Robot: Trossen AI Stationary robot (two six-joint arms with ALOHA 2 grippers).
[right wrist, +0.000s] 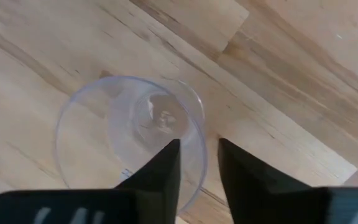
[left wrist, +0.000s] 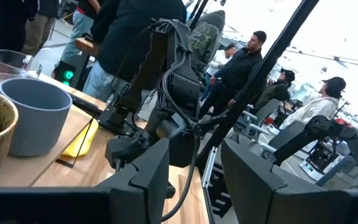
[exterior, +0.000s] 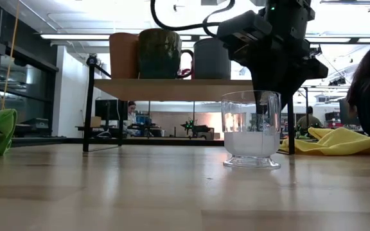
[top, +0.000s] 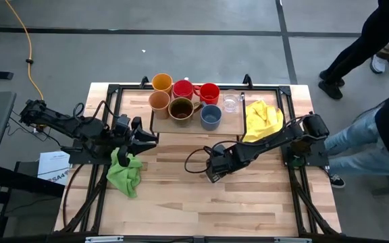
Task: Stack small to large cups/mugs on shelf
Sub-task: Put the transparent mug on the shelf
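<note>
The surface (top: 181, 196) carries the shelf (top: 155, 123), where six cups and a second glass (top: 231, 102) already stand. The left gripper (top: 140, 133) waits beside the green cloth (top: 125, 170), fingers spread and empty. The right gripper (right wrist: 197, 163) straddles the rim of a clear glass (exterior: 251, 128) standing upright in front of the shelf, fingers narrowly parted; whether they pinch the wall I cannot tell. Such a rim hold could slip or tip the glass. The low view shows it upright; the high view hides it under the arm.

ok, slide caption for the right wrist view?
Right gripper fingers straddling the rim of a clear glass standing on the wooden tabletop.
</note>
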